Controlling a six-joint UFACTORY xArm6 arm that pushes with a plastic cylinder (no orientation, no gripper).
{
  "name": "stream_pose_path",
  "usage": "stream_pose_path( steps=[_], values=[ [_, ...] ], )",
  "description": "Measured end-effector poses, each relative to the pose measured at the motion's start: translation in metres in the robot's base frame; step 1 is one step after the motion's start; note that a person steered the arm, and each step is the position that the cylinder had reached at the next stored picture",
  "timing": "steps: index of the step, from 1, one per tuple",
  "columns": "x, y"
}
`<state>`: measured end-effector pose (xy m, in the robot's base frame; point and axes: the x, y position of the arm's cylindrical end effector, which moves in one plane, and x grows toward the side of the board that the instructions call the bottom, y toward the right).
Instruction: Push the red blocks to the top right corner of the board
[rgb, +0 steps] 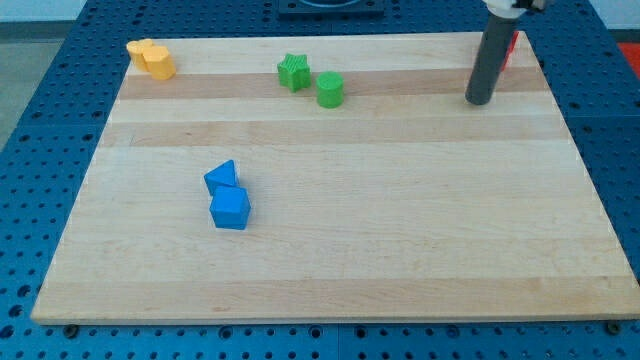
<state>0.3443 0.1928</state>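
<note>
My rod comes down at the view's top right and my tip (479, 100) rests on the board. A red block (511, 46) shows only as a thin sliver behind the rod, right at the board's top right corner; its shape is hidden. My tip is just below and left of it. No other red block shows.
The wooden board (330, 240) lies on a blue pegboard table. Two yellow blocks (152, 58) sit at the top left corner. A green star (293, 71) and a green cylinder (330, 89) sit at top middle. A blue triangle (222, 177) touches a blue cube (230, 208) at left of centre.
</note>
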Motion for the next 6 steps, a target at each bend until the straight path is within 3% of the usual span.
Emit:
stream_pose_path(
  steps=[3, 6],
  values=[
    [0.025, 0.000],
    [0.050, -0.059]
  ],
)
